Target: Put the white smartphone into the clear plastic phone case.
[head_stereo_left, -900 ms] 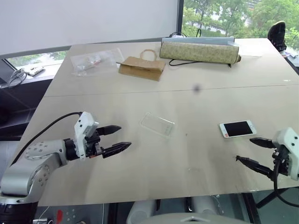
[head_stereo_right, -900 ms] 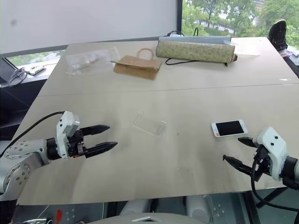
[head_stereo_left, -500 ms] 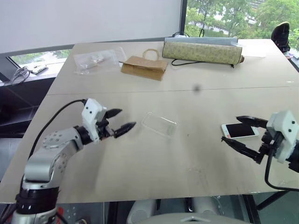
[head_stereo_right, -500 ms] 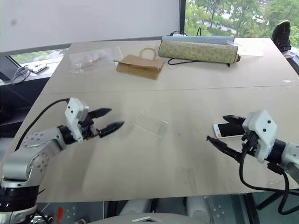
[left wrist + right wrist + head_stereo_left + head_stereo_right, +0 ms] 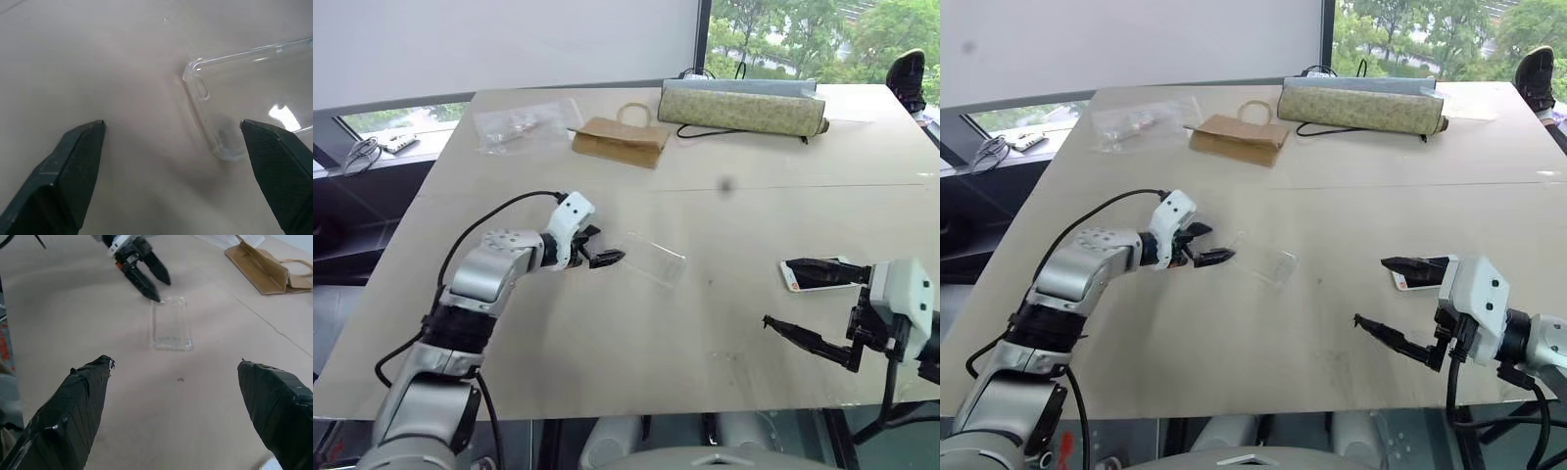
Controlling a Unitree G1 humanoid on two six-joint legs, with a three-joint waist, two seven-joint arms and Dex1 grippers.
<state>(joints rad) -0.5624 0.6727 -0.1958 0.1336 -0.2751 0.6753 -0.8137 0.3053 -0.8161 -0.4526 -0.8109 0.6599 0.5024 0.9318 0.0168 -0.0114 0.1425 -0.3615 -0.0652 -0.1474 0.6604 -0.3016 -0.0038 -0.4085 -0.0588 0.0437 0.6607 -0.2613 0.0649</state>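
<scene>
The phone (image 5: 815, 275) lies near the table's right edge, long axis across the table, apparently untouched. The left gripper (image 5: 599, 253) has reached the case (image 5: 649, 260), jaws spread at its near end; the right gripper (image 5: 813, 299), spread wide, hovers well above the table.

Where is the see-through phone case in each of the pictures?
Left eye view: the clear plastic phone case lies mid-table, just off the left gripper.
Right eye view: same spot, slightly further left in the picture.
Left wrist view: its corner lies beyond the black fingers.
Right wrist view: flat on the table, the left gripper's tips at its far end.
Shared landmark: the left gripper's black tips.
</scene>
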